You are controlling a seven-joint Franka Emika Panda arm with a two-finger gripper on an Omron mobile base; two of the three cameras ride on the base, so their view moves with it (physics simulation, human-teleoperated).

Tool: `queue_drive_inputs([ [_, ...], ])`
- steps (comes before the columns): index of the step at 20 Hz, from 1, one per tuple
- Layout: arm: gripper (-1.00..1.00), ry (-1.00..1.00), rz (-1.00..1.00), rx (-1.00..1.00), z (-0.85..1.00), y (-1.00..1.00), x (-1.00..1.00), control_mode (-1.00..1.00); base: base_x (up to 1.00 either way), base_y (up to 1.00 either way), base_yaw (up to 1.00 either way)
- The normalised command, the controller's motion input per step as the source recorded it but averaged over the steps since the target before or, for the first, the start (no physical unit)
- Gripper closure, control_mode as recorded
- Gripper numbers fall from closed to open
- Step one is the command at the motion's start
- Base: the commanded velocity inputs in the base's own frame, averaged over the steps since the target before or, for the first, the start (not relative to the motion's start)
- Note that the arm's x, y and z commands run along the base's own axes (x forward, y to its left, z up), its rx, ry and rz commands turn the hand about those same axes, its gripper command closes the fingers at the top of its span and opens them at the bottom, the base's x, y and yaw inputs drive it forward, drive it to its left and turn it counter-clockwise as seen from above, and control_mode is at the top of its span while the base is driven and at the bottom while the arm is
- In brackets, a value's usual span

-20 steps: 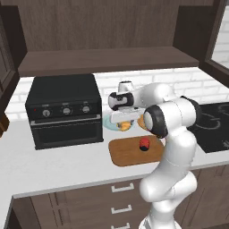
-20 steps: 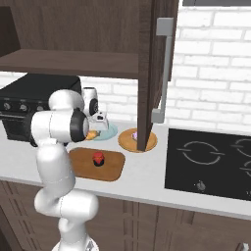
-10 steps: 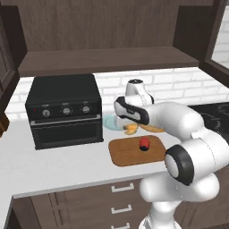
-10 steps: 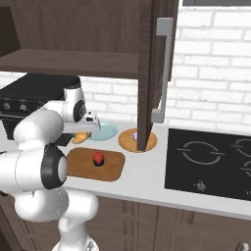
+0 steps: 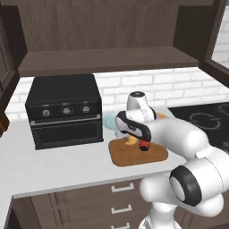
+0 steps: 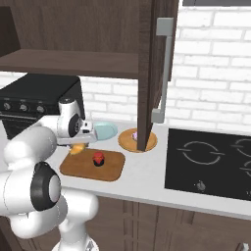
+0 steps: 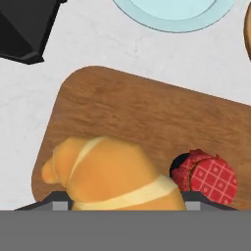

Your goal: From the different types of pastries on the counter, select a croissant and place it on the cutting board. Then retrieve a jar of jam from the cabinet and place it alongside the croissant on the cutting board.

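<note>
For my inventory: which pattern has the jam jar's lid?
Red with a white check, on the jar of jam; the hand view shows it best.

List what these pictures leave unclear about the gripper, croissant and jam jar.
- Gripper: its fingertips are cut off by the bottom of the hand view, though it is clearly shut on the croissant.
- Croissant: its lower part is cut off at the hand view's bottom edge; the left base view mostly hides it behind the arm.
- Jam jar: too small in the right base view to read its lid.

Golden croissant [image 7: 112, 176]; red-checked jam jar [image 7: 210, 179]; brown cutting board [image 7: 147, 122].
</note>
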Motion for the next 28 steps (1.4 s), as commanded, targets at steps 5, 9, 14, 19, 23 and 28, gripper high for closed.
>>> queue_drive_inputs([
  [5,1.00,0.00,0.00,-0.06,-0.36,-0.05,0.27,-1.00,0.00,0.00,0.00],
  [9,1.00,0.06,0.00,0.07,-0.02,0.00,-0.11,-1.00,0.00,0.00,0.00],
  [14,1.00,0.09,0.00,0.12,-0.14,0.00,-0.30,-1.00,0.00,0.00,0.00],
  [19,1.00,0.00,0.00,-0.01,-0.37,0.09,-0.06,-1.00,0.00,0.00,0.00],
  [23,1.00,0.00,0.00,-0.01,-0.13,0.04,-0.01,-1.00,0.00,0.00,0.00],
  [28,-1.00,0.00,0.00,0.00,0.00,0.00,0.00,-1.00,0.00,0.00,0.00],
])
